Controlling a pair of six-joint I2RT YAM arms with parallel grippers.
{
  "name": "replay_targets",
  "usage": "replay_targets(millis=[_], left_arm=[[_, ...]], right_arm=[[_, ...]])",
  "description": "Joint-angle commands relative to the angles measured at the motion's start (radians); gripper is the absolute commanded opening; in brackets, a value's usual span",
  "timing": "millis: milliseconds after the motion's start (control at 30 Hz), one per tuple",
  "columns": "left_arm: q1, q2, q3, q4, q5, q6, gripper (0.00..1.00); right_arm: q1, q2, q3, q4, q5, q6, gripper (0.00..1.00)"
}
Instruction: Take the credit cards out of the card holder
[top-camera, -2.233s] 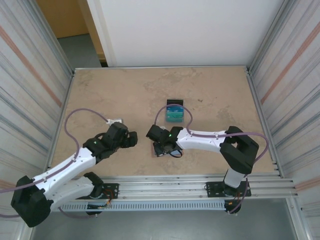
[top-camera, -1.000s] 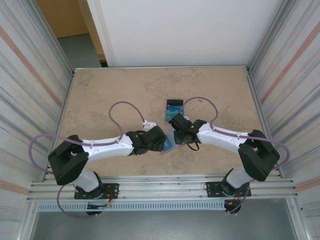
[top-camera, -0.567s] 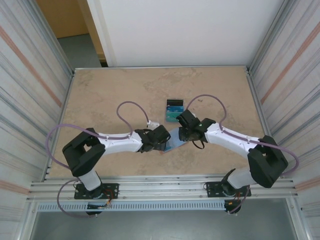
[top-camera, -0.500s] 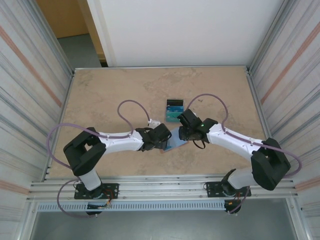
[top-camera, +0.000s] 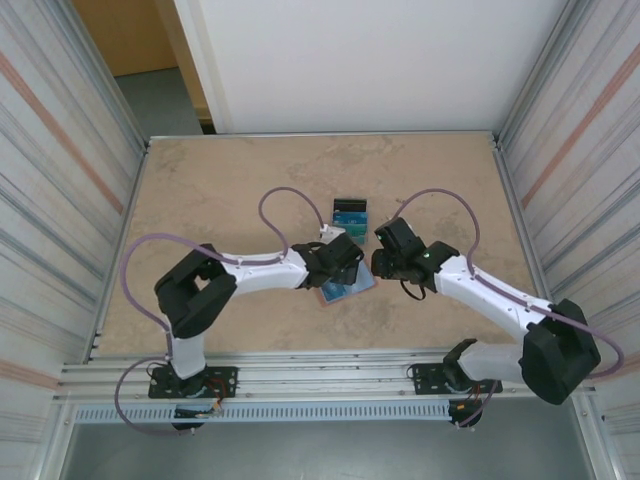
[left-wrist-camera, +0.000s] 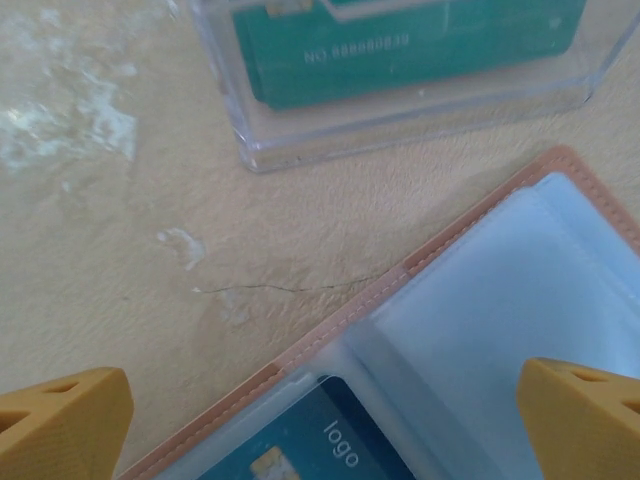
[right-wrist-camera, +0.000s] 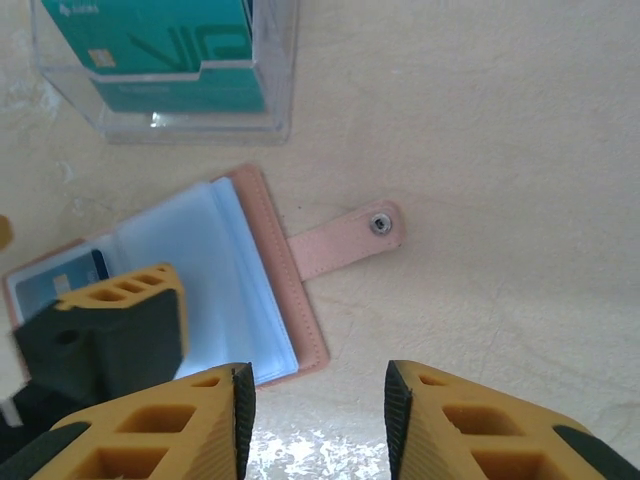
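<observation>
— Where is the card holder (top-camera: 349, 288)?
— Lying open on the table (top-camera: 200, 190), near the clear stand (top-camera: 350, 218). A blue card (left-wrist-camera: 300, 455) sits in one pocket, and the snap tab (right-wrist-camera: 345, 238) is flat.
— The grippers?
— The left gripper (left-wrist-camera: 325, 418) hangs over it, jaws spread wide, empty. The right gripper (right-wrist-camera: 315, 420), on the holder a second ago, has backed off rightward, jaws partly apart, gripping nothing.

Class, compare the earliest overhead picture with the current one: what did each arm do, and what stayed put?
The left pincer swung from the near left rightward to hover open over the pinkish-brown leather wallet, lying open. The right pincer, formerly above that wallet, drew back rightward, open and empty. The clear stand of teal cards stayed put.
</observation>
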Motion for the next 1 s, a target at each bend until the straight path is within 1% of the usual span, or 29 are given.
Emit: replay_targets(millis=[0, 133, 200, 267, 367, 500, 633, 800, 900, 967], left_arm=[[-0.012, 0.038, 0.05, -0.039, 0.008, 0.031, 0.99], [-0.032, 0.088, 0.092, -0.086, -0.013, 0.05, 0.99], [-0.045, 0.094, 0.086, -0.089, -0.019, 0.062, 0.99], [-0.06, 0.086, 0.059, -0.056, -0.01, 0.091, 0.99], [-0.085, 0.055, -0.012, 0.042, 0.02, 0.188, 0.99], [-0.107, 0.022, -0.056, 0.079, 0.04, 0.269, 0.99], [-0.113, -0.032, -0.092, 0.099, 0.048, 0.289, 0.99], [-0.112, -0.127, -0.079, 0.074, 0.023, 0.304, 0.99], [-0.113, -0.198, -0.081, 0.051, 0.021, 0.275, 0.99], [-0.113, -0.244, -0.097, 0.031, 0.013, 0.226, 0.99]], right_arm=[[-0.018, -0.055, -0.02, -0.014, -0.008, 0.027, 0.42], [-0.031, -0.068, -0.032, -0.016, -0.021, 0.025, 0.42], [-0.035, -0.064, -0.036, -0.021, -0.032, 0.027, 0.42], [-0.036, -0.06, -0.039, -0.024, -0.039, 0.031, 0.41], [-0.035, -0.061, -0.042, -0.033, -0.05, 0.04, 0.41], [-0.035, -0.069, -0.048, -0.036, -0.064, 0.055, 0.41], [-0.032, -0.071, -0.063, -0.028, -0.087, 0.074, 0.4], [-0.03, -0.065, -0.074, -0.023, -0.109, 0.086, 0.36], [-0.019, -0.061, -0.074, -0.026, -0.119, 0.097, 0.34], [-0.001, -0.064, -0.072, -0.027, -0.118, 0.116, 0.33]])
